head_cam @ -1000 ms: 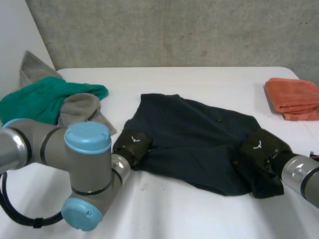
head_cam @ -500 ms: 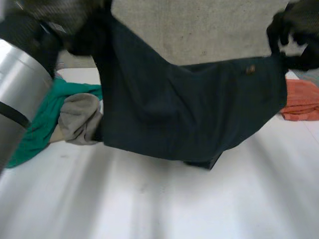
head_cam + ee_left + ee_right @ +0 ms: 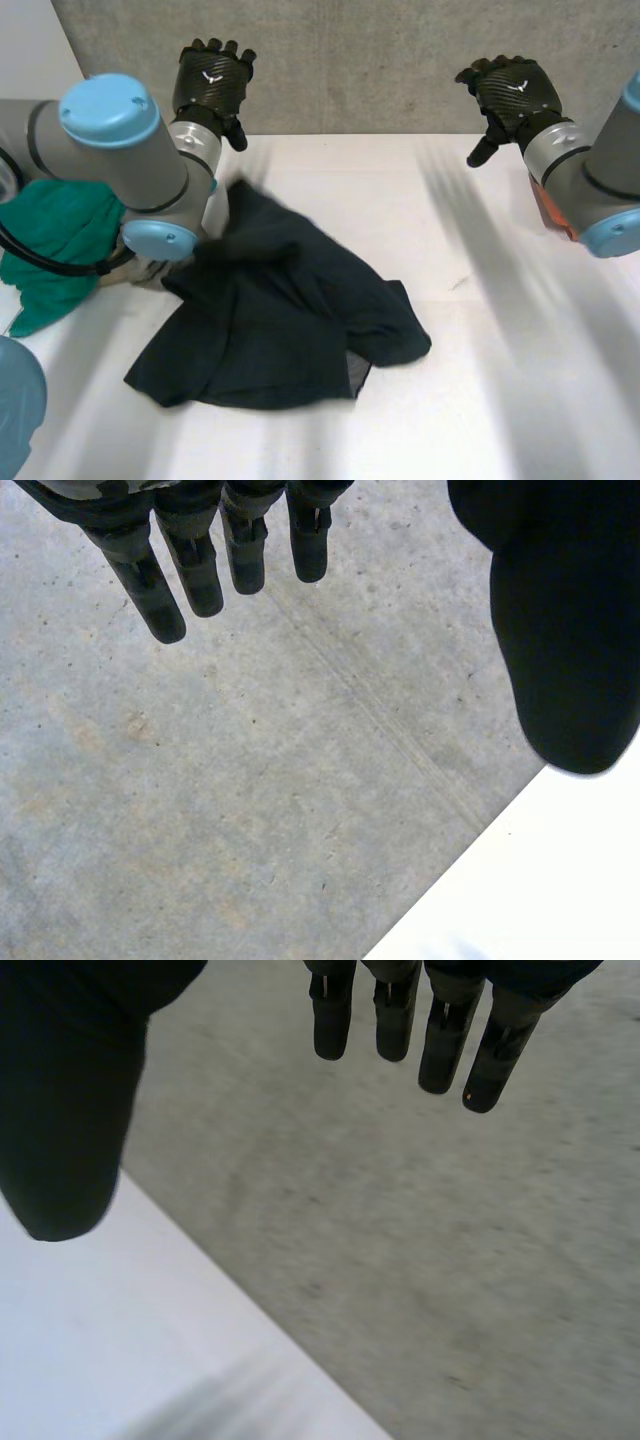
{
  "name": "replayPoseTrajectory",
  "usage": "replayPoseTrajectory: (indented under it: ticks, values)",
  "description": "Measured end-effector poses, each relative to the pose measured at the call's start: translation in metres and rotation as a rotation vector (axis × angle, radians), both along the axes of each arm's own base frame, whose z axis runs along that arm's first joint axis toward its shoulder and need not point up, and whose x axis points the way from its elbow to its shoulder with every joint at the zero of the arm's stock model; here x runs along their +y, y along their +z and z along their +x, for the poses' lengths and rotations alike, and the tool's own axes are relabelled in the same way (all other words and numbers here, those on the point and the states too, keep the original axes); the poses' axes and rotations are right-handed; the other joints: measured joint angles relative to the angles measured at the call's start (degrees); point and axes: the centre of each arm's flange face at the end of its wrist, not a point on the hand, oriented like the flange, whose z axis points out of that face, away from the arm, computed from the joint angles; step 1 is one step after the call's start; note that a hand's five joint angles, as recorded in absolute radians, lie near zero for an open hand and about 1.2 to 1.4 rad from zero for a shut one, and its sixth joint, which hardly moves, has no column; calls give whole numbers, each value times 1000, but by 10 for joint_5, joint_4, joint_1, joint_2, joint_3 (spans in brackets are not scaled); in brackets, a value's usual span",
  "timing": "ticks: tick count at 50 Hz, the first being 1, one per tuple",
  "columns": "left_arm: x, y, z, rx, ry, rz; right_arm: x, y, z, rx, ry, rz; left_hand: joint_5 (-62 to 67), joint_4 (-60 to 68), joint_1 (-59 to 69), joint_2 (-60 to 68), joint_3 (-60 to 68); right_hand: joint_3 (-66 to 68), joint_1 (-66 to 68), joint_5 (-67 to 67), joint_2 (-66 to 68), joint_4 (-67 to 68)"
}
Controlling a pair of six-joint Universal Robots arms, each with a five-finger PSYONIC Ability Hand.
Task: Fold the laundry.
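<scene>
Both hands hang high and empty, left hand (image 3: pixel 212 80) and right hand (image 3: pixel 508 92) with fingers straight, gripping nothing, while the dark garment (image 3: pixel 280 320) lies rumpled on the worktop (image 3: pixel 500 350) (shorts, perhaps; hard to tell) — so it's the spreading step, and next calls for reaching down for two corners to pull it flat.

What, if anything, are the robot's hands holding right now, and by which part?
Nothing is held. The left hand and the right hand both hover open and empty above the white table, where the dark garment lies crumpled, apart from both.
</scene>
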Motion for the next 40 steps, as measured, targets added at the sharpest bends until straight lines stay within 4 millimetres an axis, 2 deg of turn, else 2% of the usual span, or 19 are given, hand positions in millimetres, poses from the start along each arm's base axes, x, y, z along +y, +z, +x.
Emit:
replayPoseTrajectory:
  ticks: [3,8,11,16,19,26,29,31,35,38,40]
  values:
    - [1,-2,1,8,1,-10,-1,0,-3,-7,-65,-32,0,-3,0,-4,-3,-13,-2,-9,-8,-6]
    - [12,6,11,12,10,-23,14,11,-8,4,-89,-4,0,-3,0,-4,-3,-13,-2,-9,-8,-6]
    - [27,11,23,3,16,-15,41,15,-11,38,-49,103,0,-3,0,-4,-3,-13,-2,-9,-8,-6]
    - [55,6,37,-36,12,52,88,0,-12,90,45,354,0,-3,0,-4,-3,-13,-2,-9,-8,-6]
    - [73,-2,44,-71,4,120,114,-14,-9,99,88,509,2,1,6,-1,-1,-13,-2,-9,-7,-6]
    - [103,-31,53,-175,-24,322,154,-38,3,3,126,769,2,6,14,8,2,-13,-2,-9,-7,-6]
    - [106,-40,54,-205,-27,368,159,-40,6,-23,131,801,2,6,14,8,2,-13,-2,-9,-7,-6]
    - [104,-51,54,-255,-29,408,172,-45,16,-80,154,860,2,6,14,8,2,-13,-2,-9,-7,-6]
    - [95,-66,52,-331,-27,422,180,-54,31,-114,185,895,2,6,14,9,2,-13,-2,-9,-7,-6]
    - [85,-78,49,-382,-27,421,179,-63,41,-123,196,894,31,40,52,43,38,-3,3,-4,0,-2]
    - [80,-85,47,-402,-28,420,177,-68,45,-124,197,886,68,77,94,75,71,82,73,70,87,77]
